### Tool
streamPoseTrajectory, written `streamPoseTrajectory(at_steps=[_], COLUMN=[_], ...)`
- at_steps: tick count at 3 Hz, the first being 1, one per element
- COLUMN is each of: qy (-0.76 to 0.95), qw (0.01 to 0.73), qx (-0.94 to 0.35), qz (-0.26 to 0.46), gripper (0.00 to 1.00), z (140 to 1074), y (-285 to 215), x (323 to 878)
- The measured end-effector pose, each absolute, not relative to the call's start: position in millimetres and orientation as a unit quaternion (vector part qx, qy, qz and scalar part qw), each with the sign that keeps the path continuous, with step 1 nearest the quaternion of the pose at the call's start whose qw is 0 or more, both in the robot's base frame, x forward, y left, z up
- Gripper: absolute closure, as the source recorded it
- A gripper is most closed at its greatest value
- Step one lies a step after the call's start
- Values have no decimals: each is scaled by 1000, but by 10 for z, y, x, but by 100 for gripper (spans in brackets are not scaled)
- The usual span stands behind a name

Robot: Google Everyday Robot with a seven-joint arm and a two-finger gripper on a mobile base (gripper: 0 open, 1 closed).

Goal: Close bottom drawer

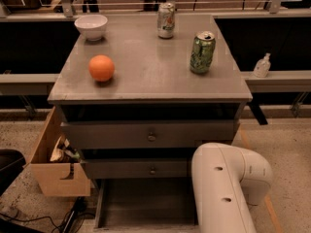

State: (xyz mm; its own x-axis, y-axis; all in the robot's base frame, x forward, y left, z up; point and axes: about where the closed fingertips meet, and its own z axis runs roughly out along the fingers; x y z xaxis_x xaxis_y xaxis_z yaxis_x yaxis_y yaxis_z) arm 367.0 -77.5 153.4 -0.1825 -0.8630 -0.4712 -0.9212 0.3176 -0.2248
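Below, bottom drawer (146, 204) wide open; claw out of view.

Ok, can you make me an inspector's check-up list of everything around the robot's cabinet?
Surface: grey cabinet top, flat, with four things standing on it.
Job's things: bottom drawer is pulled out, not yet closed; the part of its tray that shows looks bare.
Clutter: white bowl, orange, green can and a second can at the back; cardboard box on the floor, left of the cabinet.
Claw: out of view; only the white arm shows, lower right, over the drawer's right side.
Cables: dark cables on the floor, lower left.
Surroundings: speckled floor; small bottle on the right ledge.
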Motion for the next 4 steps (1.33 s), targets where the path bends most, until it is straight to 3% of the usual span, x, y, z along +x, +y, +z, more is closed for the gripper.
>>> streamPoseTrajectory(at_steps=[3, 4], qy=[764, 764], qw=[281, 302], qx=[-579, -569], qz=[43, 19], gripper=[100, 100], z=[1468, 1348], y=[-735, -750], x=[3858, 4189])
